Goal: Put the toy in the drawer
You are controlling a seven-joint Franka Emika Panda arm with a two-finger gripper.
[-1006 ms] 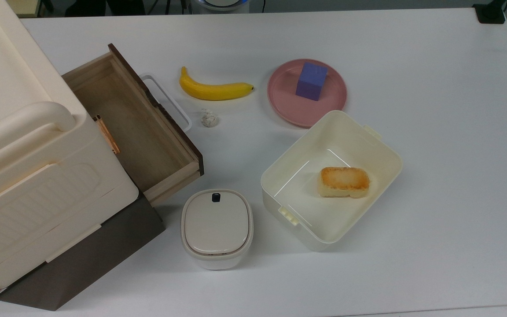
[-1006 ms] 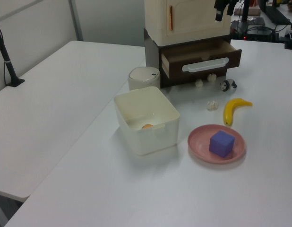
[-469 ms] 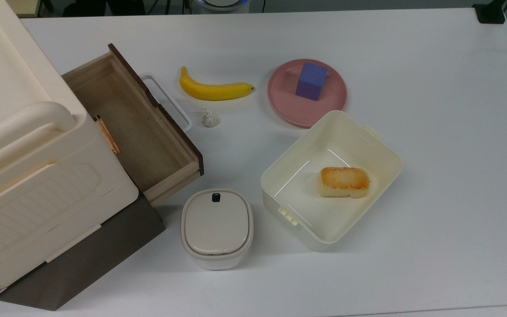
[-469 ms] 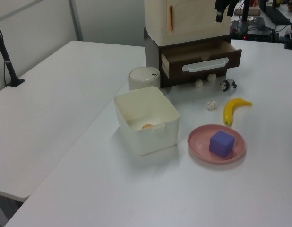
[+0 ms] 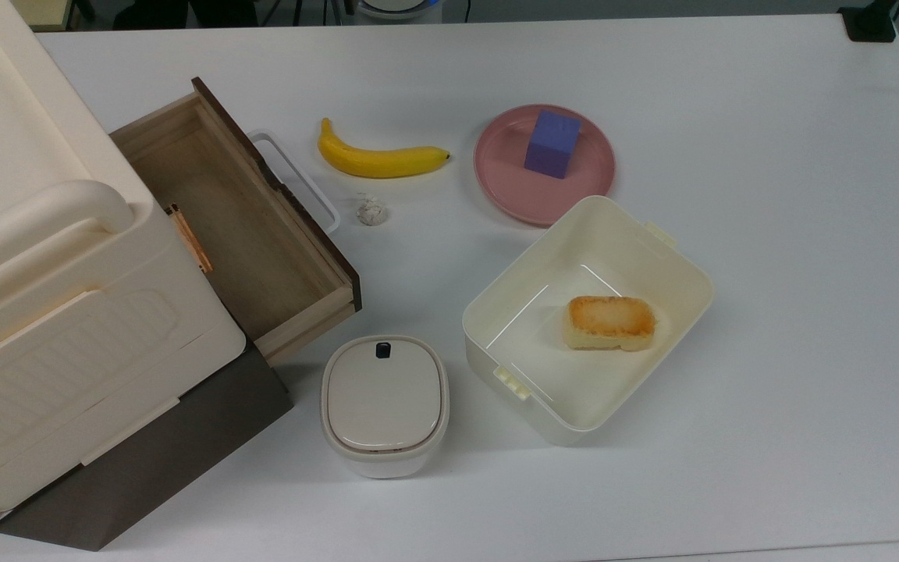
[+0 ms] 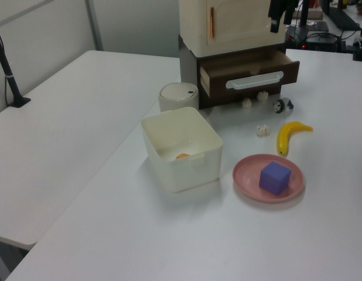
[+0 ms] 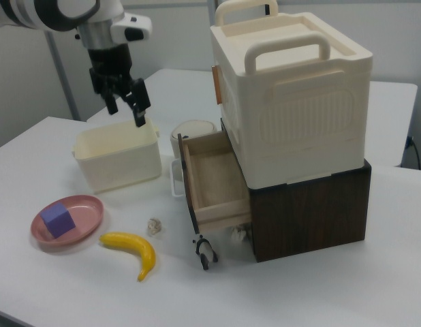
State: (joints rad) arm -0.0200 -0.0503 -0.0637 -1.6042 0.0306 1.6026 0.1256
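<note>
White table (image 5: 769,234), drawer (image 5: 246,226) open

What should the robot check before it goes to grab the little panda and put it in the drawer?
1. Drawer pulled open: ok, its wooden inside shows.
2. Drawer has room inside: ok, the top view shows a bare wooden floor.
3. Panda toy reachable: ok, it stands on the table by the drawer's front corner, nothing on top of it.
4. Gripper open and carrying nothing: ok, fingers spread, nothing between them.
5. Gripper near the toy: not ok, it hangs high above the table, far from the panda.
6. Things close to the toy: ok, the banana and small lumpy ball lie apart from it.
</note>
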